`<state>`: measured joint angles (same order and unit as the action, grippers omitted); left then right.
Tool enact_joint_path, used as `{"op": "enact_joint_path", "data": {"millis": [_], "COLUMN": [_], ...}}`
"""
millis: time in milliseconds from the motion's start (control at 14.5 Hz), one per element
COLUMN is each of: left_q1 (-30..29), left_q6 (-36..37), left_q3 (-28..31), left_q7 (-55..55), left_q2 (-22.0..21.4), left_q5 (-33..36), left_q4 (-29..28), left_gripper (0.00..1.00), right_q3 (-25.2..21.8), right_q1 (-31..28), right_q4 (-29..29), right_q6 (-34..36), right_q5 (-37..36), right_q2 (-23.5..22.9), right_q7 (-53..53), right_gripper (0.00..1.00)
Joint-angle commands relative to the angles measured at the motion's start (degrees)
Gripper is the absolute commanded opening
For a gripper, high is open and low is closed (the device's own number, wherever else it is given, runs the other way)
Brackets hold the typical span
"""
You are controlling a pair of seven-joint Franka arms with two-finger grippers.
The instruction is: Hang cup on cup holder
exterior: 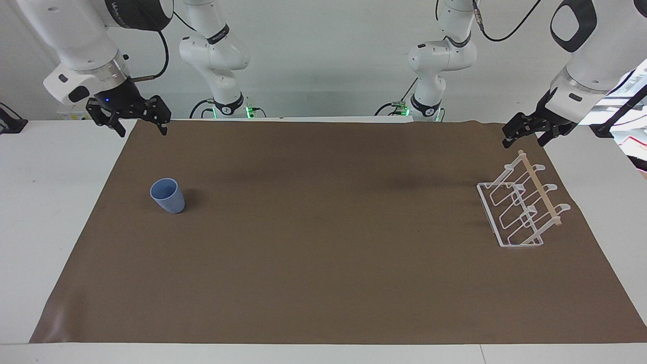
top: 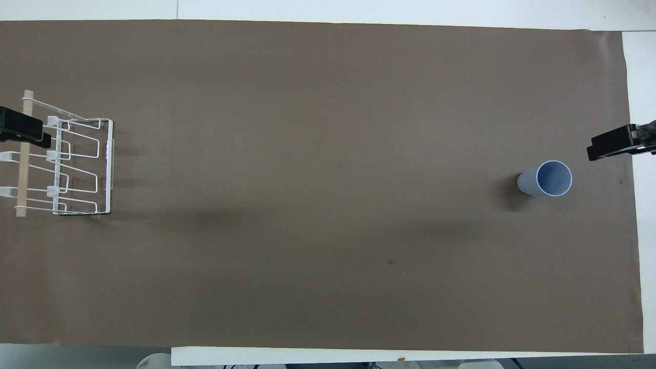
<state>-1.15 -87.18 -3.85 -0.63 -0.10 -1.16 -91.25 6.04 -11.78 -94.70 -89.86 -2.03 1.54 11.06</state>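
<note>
The cup (exterior: 167,195) is a light-blue tumbler standing upright, mouth up, on the brown mat toward the right arm's end; it also shows in the overhead view (top: 546,178). The cup holder (exterior: 520,207), a white wire rack with a wooden rod (exterior: 540,188) across its top, stands toward the left arm's end; the overhead view shows it too (top: 66,164). My right gripper (exterior: 142,129) is open and empty, raised over the mat's edge, well apart from the cup. My left gripper (exterior: 524,139) is open and empty, raised over the rod's end and not touching it.
A brown mat (exterior: 323,263) covers most of the white table (exterior: 50,202). Two smaller arms' bases (exterior: 427,108) stand at the robots' edge of the table. Only one finger of each gripper shows in the overhead view (top: 615,146).
</note>
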Motion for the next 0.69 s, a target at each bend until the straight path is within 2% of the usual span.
{"op": "enact_joint_path", "data": {"millis": [0,275,412,619], "left_q1": [-0.2,-0.1,-0.1,-0.1], "left_q6": [1.2,1.2,1.2,1.2], "left_q3": [-0.1,-0.1,-0.1,-0.1], "left_q7": [-0.6,-0.6,-0.6,-0.6], "left_q2": [-0.4,-0.4,-0.4,-0.4], "left_q5": [1.1,1.1,1.1,1.1], "left_q4": [0.6,0.6,0.6,0.6], "left_gripper": [1.0,1.0,1.0,1.0], "right_q3": [0.1,0.1,0.0,0.1], "right_q1": [-4.4,-6.2,-6.8,-8.1], "right_q4": [-10.6,-20.1,-21.6,-21.8], "right_q6": [-9.4,-22.0,-26.2,-28.9], "right_q5": [1.0,1.0,1.0,1.0], "right_q2": [1.1,-0.8,-3.9,-7.1], "right_q7": [3.9,7.1,7.2,7.3], "right_gripper": [1.0,1.0,1.0,0.98]}}
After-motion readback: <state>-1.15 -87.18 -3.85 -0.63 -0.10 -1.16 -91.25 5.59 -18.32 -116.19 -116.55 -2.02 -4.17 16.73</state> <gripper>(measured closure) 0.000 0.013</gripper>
